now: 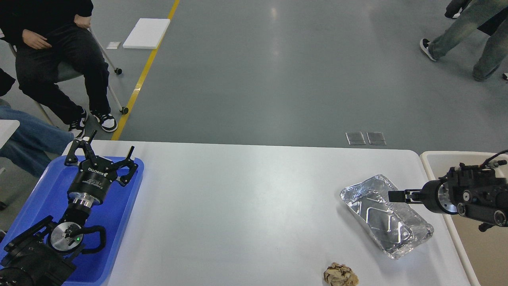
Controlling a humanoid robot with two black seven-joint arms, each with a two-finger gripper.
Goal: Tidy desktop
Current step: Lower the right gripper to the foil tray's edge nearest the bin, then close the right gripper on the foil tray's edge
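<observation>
The white desktop (246, 206) fills the lower part of the head view. A crumpled aluminium foil tray (379, 220) lies on it at the right. A ball of crumpled brown paper (340, 275) lies at the front edge. My right gripper (397, 196) reaches in from the right, low over the foil tray's right rim. It is seen side-on, so its fingers cannot be told apart, nor whether it touches the foil. My left gripper (106, 150) is open and empty, above the far end of a blue plastic tray (39, 198).
A beige open bin (434, 159) stands against the desktop's right edge, under my right arm. People sit on chairs beyond the far left corner (59, 59). Another person walks at the far right (468, 35). A white board (146, 33) lies on the floor.
</observation>
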